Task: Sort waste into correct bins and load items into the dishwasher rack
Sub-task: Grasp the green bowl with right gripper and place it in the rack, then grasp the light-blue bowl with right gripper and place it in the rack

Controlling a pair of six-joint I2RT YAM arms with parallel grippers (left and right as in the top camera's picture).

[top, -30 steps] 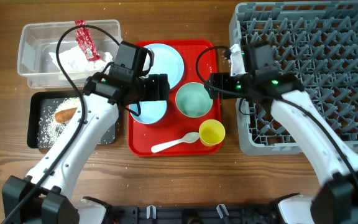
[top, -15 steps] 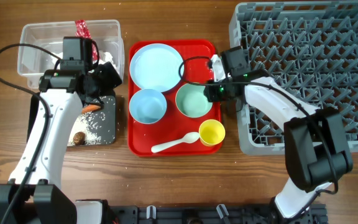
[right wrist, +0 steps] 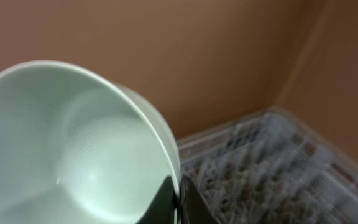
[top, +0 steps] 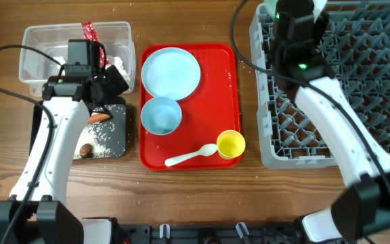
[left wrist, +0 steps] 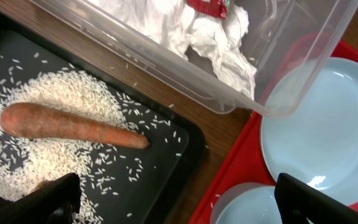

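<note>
My right gripper [right wrist: 178, 202] is shut on the rim of the pale green bowl [right wrist: 73, 143], held up in the air over the back left of the dishwasher rack [top: 357, 88]. In the overhead view the right gripper [top: 293, 17] is at the top edge and the bowl is hidden. My left gripper [top: 110, 91] hangs open and empty over the black bin [top: 114, 139], where the carrot [left wrist: 73, 124], white grains [left wrist: 36, 162] and a brown scrap [top: 84, 148] lie. The clear bin [top: 39, 51] holds tissue [left wrist: 185, 31] and the red wrapper [top: 89, 28].
The red tray [top: 212, 112] carries the light blue plate [top: 171, 73], the small blue bowl [top: 161, 115], the yellow cup [top: 230, 144] and the white spoon [top: 189, 157]. The rack's pegs [right wrist: 260, 168] show blurred below the held bowl.
The right gripper shut on the pale green bowl, lifted it off the tray and swung it over the rack's back. The left arm moved from the tray to the bins, jaws opening wider.
</note>
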